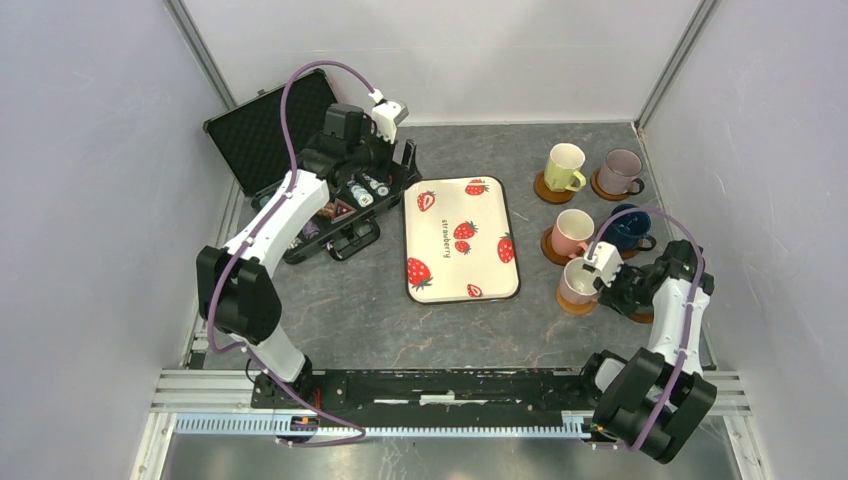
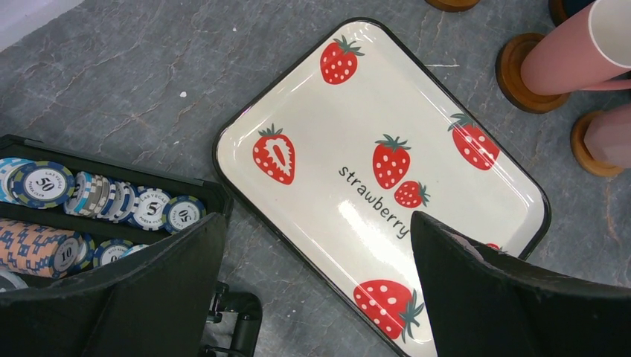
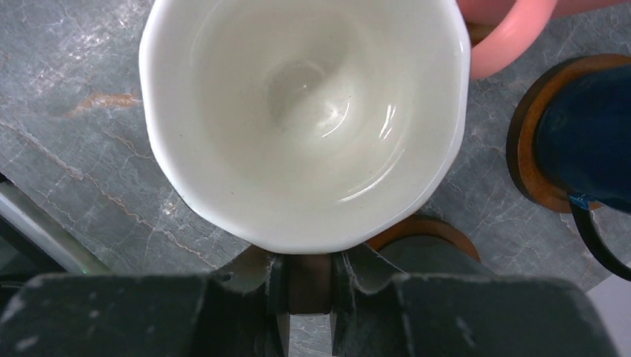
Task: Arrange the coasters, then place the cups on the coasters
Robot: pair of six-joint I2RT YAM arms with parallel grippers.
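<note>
Ceramic cup [image 3: 305, 119] looks slick, breakable; right gripper [image 3: 309, 271] clamps its handle [image 3: 309, 286], likely the safest hold. Left gripper [image 2: 316, 223] hangs, jaws apart.

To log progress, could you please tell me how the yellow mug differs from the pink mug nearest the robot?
The yellow mug stands free at the far side; the near pink mug is clamped by the right tool. The yellow one's handle shows; the pink one's is hidden by the tool. Both are upright, pale inside, over brown coasters.
</note>
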